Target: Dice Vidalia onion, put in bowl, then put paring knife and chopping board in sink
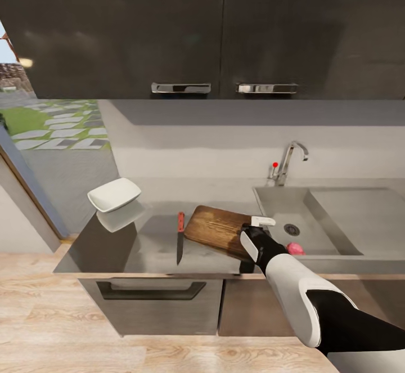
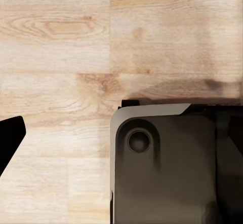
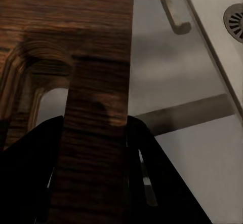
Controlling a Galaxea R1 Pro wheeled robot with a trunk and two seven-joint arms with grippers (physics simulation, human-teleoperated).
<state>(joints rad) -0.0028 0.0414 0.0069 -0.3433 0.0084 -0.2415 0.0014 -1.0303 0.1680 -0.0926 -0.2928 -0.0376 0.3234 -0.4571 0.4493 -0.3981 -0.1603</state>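
Note:
My right gripper [image 1: 256, 228] is shut on the right end of the dark wooden chopping board [image 1: 215, 228], which rests tilted on the countertop [image 1: 152, 249] beside the sink [image 1: 332, 215]. In the right wrist view the board [image 3: 96, 57] runs between the dark fingers [image 3: 162, 183], and its oval hole [image 3: 50, 107] shows. The red-handled paring knife [image 1: 180, 237] lies just left of the board. Further left stands the white bowl [image 1: 114, 194]. A small pink round thing, the onion [image 1: 295, 248], lies in the sink by its front wall. My left gripper [image 2: 121, 133] hangs open over the floor.
The chrome tap [image 1: 289, 162] with its red-tipped lever [image 1: 275, 165] stands behind the basin, and the drain [image 1: 291, 229] is near my gripper. Dark wall cabinets [image 1: 225, 30] hang overhead. The countertop ends at the left by the bowl. Below the left gripper is the wooden floor [image 2: 61, 41] and the robot's dark base [image 2: 167, 168].

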